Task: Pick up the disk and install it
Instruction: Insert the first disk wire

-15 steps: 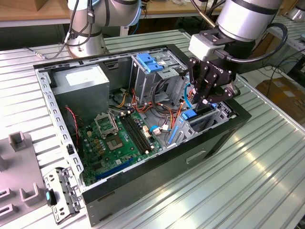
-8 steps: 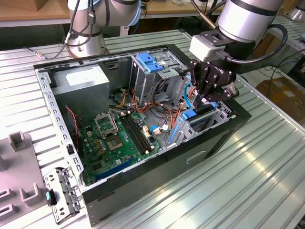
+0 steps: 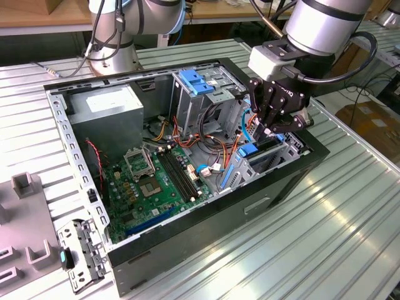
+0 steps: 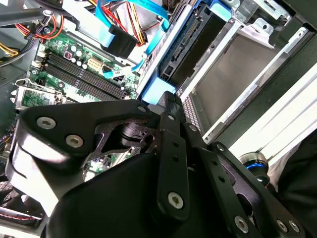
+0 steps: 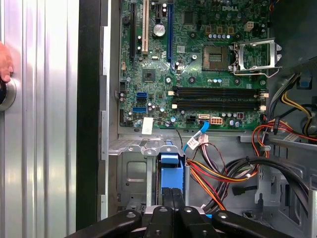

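An open black tower computer case (image 3: 187, 247) lies on its side on a slatted aluminium table (image 3: 312, 250).

(a) Contents of the case. A green motherboard (image 3: 156, 181) covers the floor toward the near side. A large grey power supply box (image 3: 106, 109) fills the far corner on the exterior view's left. A tall metal bay topped by a blue plastic latch (image 3: 197, 81) stands at the far middle. A bundle of red, yellow, orange and black cables (image 3: 212, 134) runs between the bay and the board.

(b) The silver sheet-metal drive cage (image 3: 284, 150) stands at the end of the case on the exterior view's right. It contains the disk (image 3: 250, 151), a flat drive in a light blue plastic carrier. The disk stands on edge between the cage walls. In the second wrist view its dark connector edge (image 4: 185, 47) sits inside the cage (image 4: 237, 54).

(c) The black gripper (image 3: 265, 130) hangs directly over the cage. In both wrist views its two fingers are pressed together with nothing between them (image 5: 172, 194). Their tips (image 4: 168, 101) meet the blue end tab of the carrier (image 5: 168, 166).
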Tool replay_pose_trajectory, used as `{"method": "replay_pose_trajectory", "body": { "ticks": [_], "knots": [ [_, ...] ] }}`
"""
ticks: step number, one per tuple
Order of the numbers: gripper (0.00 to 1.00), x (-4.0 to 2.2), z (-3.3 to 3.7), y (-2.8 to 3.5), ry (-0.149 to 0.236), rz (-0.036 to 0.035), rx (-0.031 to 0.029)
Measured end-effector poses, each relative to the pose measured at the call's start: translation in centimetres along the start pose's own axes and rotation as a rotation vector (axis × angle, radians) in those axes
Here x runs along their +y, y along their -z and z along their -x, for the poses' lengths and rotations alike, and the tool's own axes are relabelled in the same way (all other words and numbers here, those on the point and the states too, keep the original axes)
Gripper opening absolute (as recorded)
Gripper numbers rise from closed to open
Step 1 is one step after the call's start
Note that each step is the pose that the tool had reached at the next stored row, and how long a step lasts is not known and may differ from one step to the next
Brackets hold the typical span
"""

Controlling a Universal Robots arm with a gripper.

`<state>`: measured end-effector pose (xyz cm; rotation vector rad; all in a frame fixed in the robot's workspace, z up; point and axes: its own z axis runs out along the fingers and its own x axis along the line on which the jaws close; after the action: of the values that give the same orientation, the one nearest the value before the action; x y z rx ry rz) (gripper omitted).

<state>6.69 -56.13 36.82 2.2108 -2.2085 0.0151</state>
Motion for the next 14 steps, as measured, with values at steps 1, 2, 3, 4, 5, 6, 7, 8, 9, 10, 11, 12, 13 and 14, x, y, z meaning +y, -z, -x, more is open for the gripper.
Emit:
{"method": "replay_pose_trajectory", "body": {
  "ticks": [1, 2, 3, 4, 5, 6, 7, 8, 9, 10, 11, 12, 13, 14],
  "knots": [
    [0.11, 0.0, 0.0, 0.0, 0.0, 0.0, 0.0],
    [0.11, -0.01, 0.0, 0.0, 0.0, 0.0, 0.0],
    [0.11, -0.07, 0.0, -0.01, 0.0, -0.0001, -0.0001],
    [0.11, -0.14, 0.0, 0.0, 0.0, 0.0, 0.0002],
    [0.11, -0.27, 0.0, 0.0, 0.0, -0.0001, 0.0004],
    [0.11, -0.4, 0.0, -0.01, 0.0, 0.0, 0.0007],
    [0.11, -0.52, 0.0, 0.0, 0.0, 0.0, 0.0011],
    [0.11, -0.71, 0.0, 0.01, 0.0, 0.0, 0.0013],
    [0.11, -0.89, 0.0, 0.0, 0.0, 0.0, 0.0014],
    [0.11, -1.29, 0.0, 0.01, 0.0, 0.0, 0.0029],
    [0.11, -1.79, 0.0, 0.0, 0.0, -0.0001, 0.0035],
    [0.11, -2.5, 0.03, 0.01, 0.0, 0.0, 0.0046],
    [0.11, -3.24, 0.06, 0.01, 0.0, 0.0, 0.0046],
    [0.11, -3.74, 0.08, 0.02, 0.001, -0.0001, 0.0046]
  ]
}}
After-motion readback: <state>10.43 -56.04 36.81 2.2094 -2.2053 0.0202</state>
